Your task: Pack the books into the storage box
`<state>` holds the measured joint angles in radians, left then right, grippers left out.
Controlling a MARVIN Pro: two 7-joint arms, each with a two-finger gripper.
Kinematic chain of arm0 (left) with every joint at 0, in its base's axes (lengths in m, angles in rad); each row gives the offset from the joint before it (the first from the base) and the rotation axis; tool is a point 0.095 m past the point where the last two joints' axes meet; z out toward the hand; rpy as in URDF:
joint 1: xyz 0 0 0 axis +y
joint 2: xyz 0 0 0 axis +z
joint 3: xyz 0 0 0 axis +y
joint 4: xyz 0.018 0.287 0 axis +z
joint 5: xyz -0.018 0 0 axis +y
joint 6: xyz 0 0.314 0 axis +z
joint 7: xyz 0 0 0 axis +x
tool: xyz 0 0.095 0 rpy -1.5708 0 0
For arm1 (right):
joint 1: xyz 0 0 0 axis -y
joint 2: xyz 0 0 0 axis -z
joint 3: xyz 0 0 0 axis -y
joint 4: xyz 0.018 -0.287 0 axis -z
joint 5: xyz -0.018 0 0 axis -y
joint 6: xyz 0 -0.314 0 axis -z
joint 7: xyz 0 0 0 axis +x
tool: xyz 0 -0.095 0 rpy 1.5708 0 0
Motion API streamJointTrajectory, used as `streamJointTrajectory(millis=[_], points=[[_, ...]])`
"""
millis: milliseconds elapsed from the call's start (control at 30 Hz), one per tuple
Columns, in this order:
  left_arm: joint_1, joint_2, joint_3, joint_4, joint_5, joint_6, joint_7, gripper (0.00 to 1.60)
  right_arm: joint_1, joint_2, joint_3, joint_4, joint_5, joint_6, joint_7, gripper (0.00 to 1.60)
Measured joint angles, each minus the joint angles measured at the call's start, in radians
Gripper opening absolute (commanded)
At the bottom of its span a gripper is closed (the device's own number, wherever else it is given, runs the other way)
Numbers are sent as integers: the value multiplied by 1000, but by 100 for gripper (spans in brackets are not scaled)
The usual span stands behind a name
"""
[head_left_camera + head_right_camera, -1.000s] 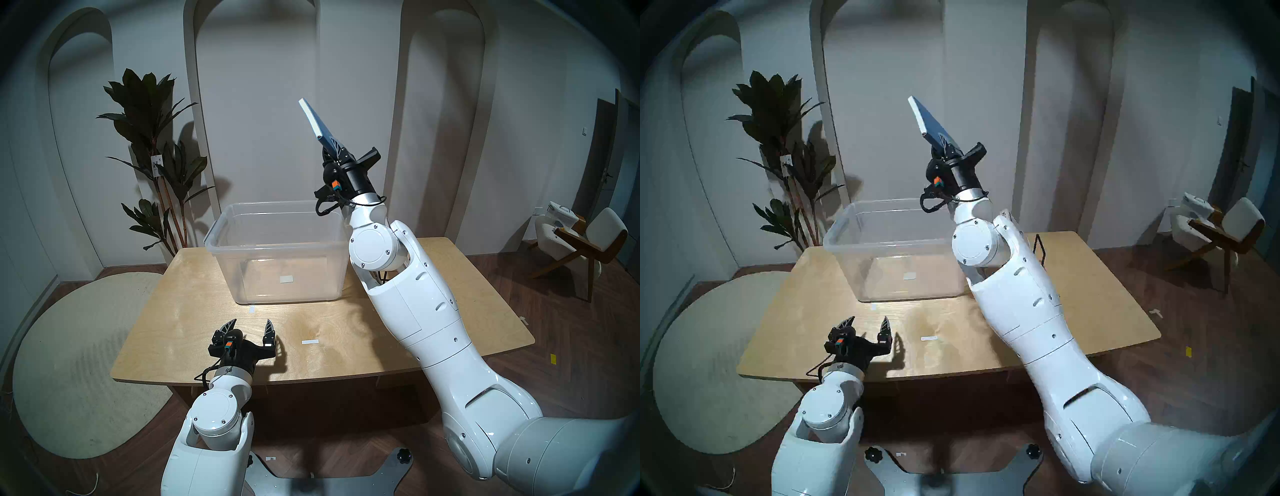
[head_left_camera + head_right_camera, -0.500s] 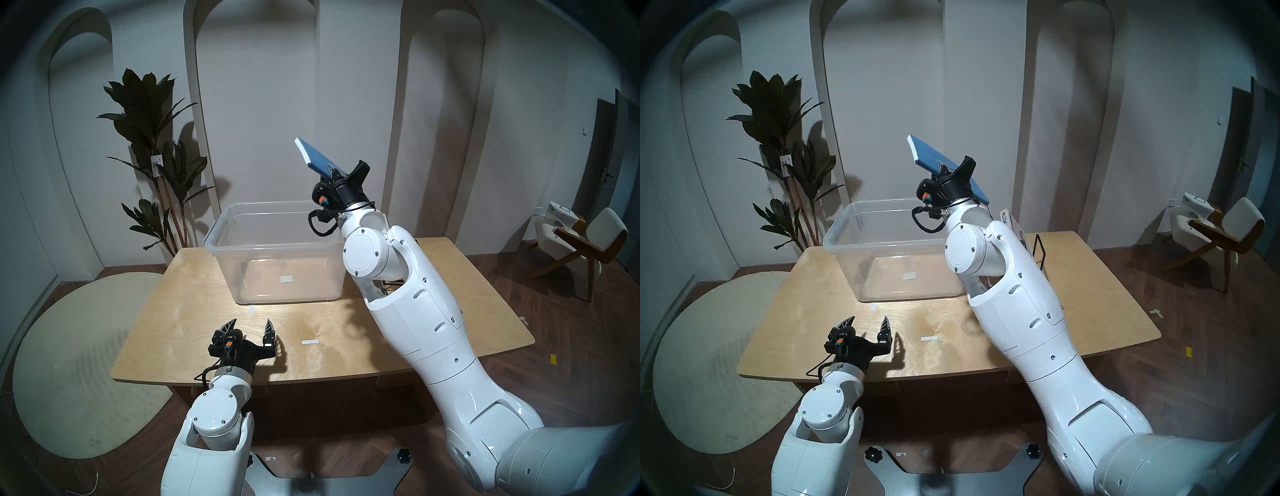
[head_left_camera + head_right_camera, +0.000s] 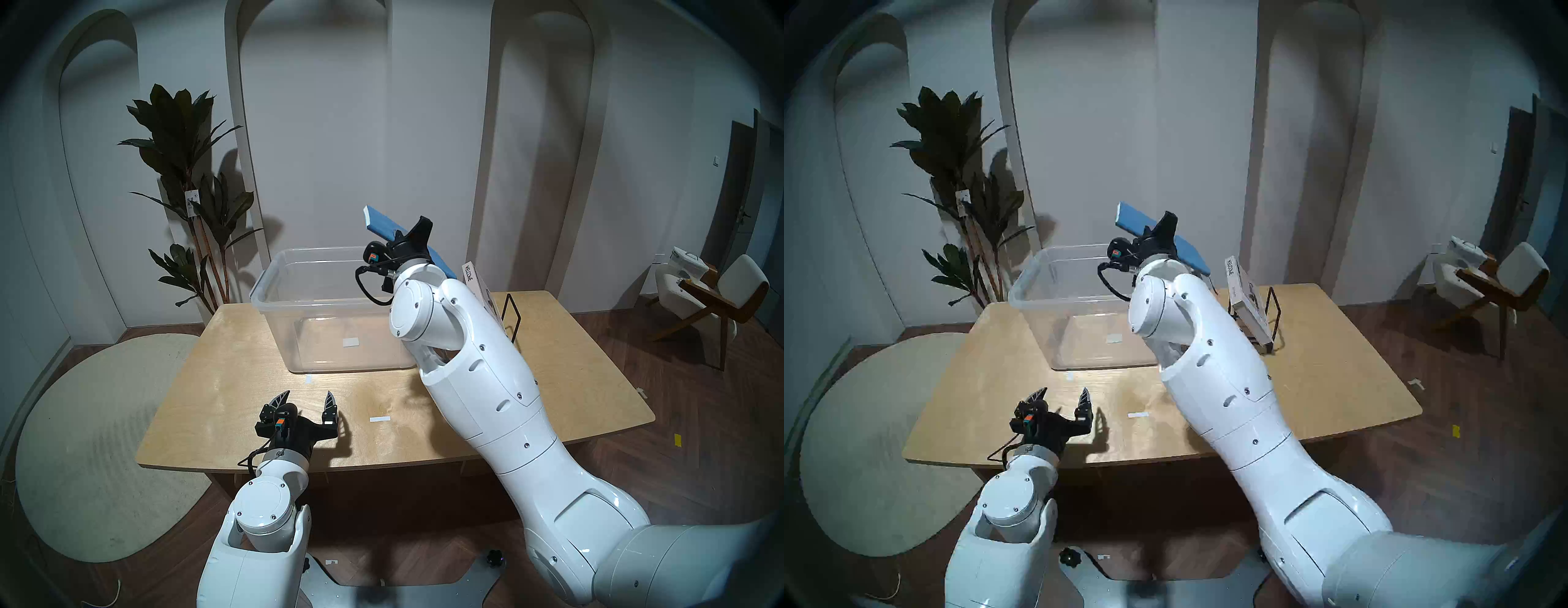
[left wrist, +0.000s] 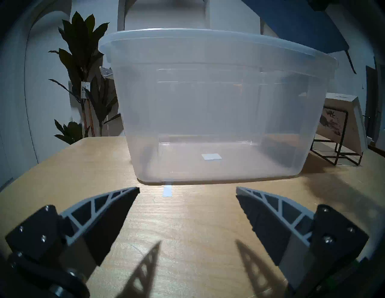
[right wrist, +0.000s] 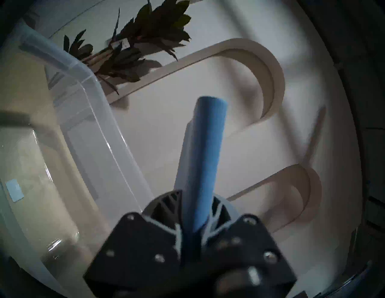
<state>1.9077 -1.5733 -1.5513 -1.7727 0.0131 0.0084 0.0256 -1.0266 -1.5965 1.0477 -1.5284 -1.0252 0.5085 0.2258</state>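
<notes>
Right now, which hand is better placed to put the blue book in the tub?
The right hand: it already grips the blue book above the clear tub. The left hand hangs open and empty.

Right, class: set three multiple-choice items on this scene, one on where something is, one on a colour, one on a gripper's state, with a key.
1. Where is the WELCOME book?
A. in the black wire rack
B. in the storage box
C. on the floor

2. What colour is the book in the right gripper?
A. red
B. blue
C. green

3. How is the left gripper?
A. shut on a book
B. shut, holding nothing
C. open, holding nothing

Key: 1 A, it leans in the rack beside the box. 2 B, its cover is plain blue. 3 C, its fingers stand apart over the table.
</notes>
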Motion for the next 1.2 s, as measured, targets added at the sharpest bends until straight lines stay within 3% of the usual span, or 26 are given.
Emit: streamJointTrajectory(millis=[200,567,967,1200], points=[[0,0,0,0,0,0,0,160,36,-27,-26,77,-14,4,-21,0],[0,0,0,0,0,0,0,160,82,-72,-55,130,-27,3,-64,0],[0,0,0,0,0,0,-1,160,132,-124,-81,294,-36,2,-104,0],[0,0,0,0,0,0,-1,160,151,-146,-95,345,-37,4,-110,0]])
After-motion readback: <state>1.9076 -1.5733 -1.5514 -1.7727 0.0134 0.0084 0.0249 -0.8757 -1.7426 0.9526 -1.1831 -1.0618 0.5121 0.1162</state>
